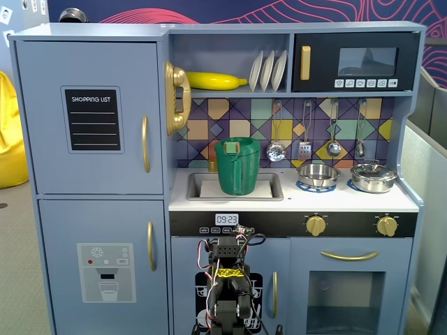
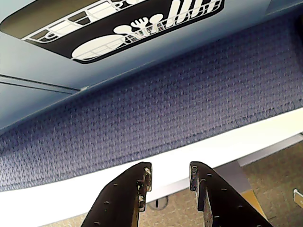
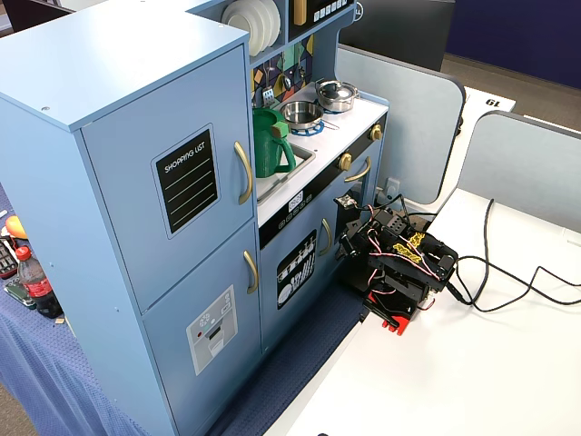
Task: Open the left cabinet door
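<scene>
The left cabinet door [image 1: 91, 118] is blue-grey, with a black "SHOPPING LIST" panel and a vertical gold bar handle [image 1: 145, 144]. It is closed flat against the toy kitchen. It also shows in the other fixed view [image 3: 172, 182], with its handle [image 3: 243, 173]. My arm [image 3: 395, 263] sits folded low on the white table in front of the kitchen's lower middle, well below and to the right of that door. In the wrist view my gripper [image 2: 170, 166] is open and empty, its black fingers [image 2: 137, 189] apart over the table edge.
Below the task door is a door with an ice-dispenser graphic [image 1: 105, 269]. The small dish-rack door [image 2: 118, 28] is just ahead of the gripper, above a blue woven cloth [image 2: 165, 109]. A green pitcher [image 1: 237, 166] stands in the sink. Cables [image 3: 508, 282] lie on the white table.
</scene>
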